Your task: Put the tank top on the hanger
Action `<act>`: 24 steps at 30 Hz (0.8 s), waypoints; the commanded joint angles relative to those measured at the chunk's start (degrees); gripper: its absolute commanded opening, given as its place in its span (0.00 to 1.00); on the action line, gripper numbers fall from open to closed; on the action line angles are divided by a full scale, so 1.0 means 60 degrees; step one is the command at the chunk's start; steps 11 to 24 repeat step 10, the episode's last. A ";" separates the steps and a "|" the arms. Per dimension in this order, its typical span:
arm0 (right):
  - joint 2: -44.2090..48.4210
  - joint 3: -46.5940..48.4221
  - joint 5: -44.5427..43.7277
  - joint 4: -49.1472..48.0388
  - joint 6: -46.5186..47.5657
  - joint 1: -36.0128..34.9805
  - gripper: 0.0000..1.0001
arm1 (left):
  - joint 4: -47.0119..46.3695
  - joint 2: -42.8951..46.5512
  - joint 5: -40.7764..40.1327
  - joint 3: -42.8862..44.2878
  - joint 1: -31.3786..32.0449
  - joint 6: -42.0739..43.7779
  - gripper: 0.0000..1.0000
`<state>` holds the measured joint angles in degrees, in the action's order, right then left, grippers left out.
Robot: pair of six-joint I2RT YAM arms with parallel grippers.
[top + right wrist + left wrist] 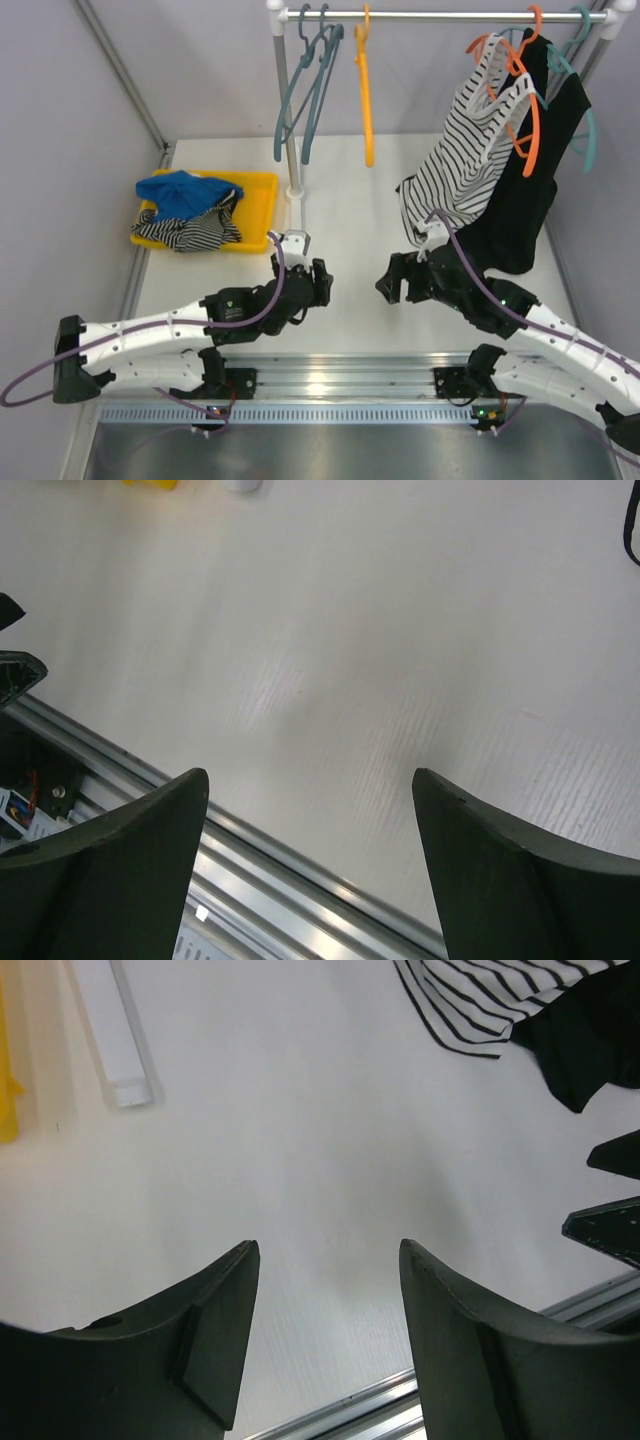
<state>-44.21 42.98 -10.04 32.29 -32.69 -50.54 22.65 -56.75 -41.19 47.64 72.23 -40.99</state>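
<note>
The tank top (465, 160), white with thin black stripes, hangs on the red-orange hanger (527, 105) at the right end of the rail, its straps over the hanger's arms. Its hem also shows in the left wrist view (470, 1000). My left gripper (318, 280) is open and empty, well above the bare table (328, 1250). My right gripper (392, 283) is open and empty, just below and left of the tank top's hem; in the right wrist view (310, 775) it hangs over bare table near the front rail.
A large black garment (530, 190) hangs behind the tank top. Teal hangers (305, 90) and a yellow-orange hanger (366, 90) hang on the rail. A yellow tray (258, 205) at the left holds a blue garment (185, 190) and a bold-striped one (190, 232). The rack's pole (288, 120) stands mid-table.
</note>
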 commanded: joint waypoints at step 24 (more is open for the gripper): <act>0.0468 -0.0367 -0.0962 -0.1105 0.0570 -0.0116 0.93 | -0.0055 -0.0678 -0.0122 0.0029 -0.0055 -0.1107 0.63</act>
